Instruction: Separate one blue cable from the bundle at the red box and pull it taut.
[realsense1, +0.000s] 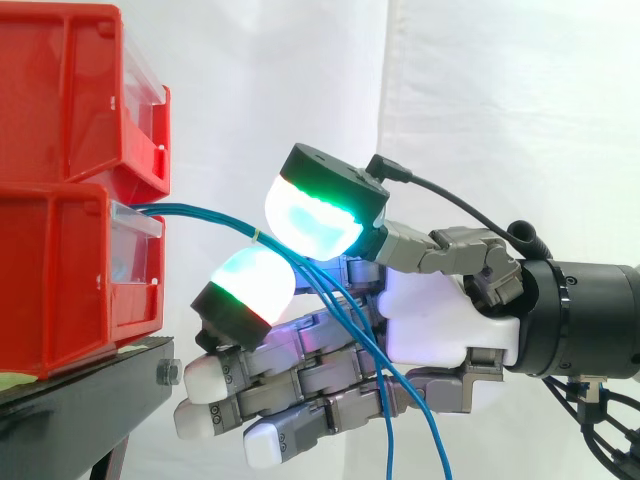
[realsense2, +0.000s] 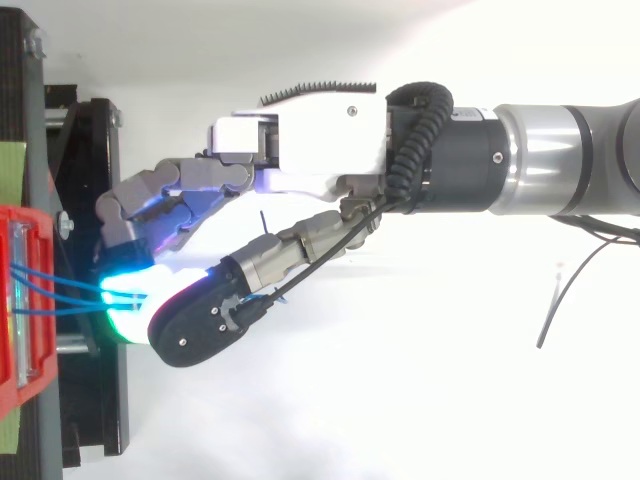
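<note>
Side view: blue cables (realsense1: 200, 215) leave the front of the lower red bin (realsense1: 60, 280), run level to the right and are gathered by a small yellow tie (realsense1: 256, 235) just short of the hand (realsense1: 440, 320). The bins sit on the black stand (realsense1: 90, 390).

Past the tie the strands fan out, pass between two glowing pads (realsense1: 315, 215), one above and one below, then droop across the palm and off the bottom edge.

We read the hand as pinched on the cables: the two green-cyan pads meet on them, while the other fingers (realsense1: 300, 375) lie straight underneath, crossed by the drooping strands.

More than one strand appears to run through the pinch, so we judge no single cable is separated yet.

Top view: the cables (realsense2: 60, 290) cross the short gap from the bin straight into the glow.

The grip sits near the bin, probably because the strands are still gathered and easy to catch there. The stretch from bin to pads looks nearly straight; beyond the pads it hangs slack.
</note>
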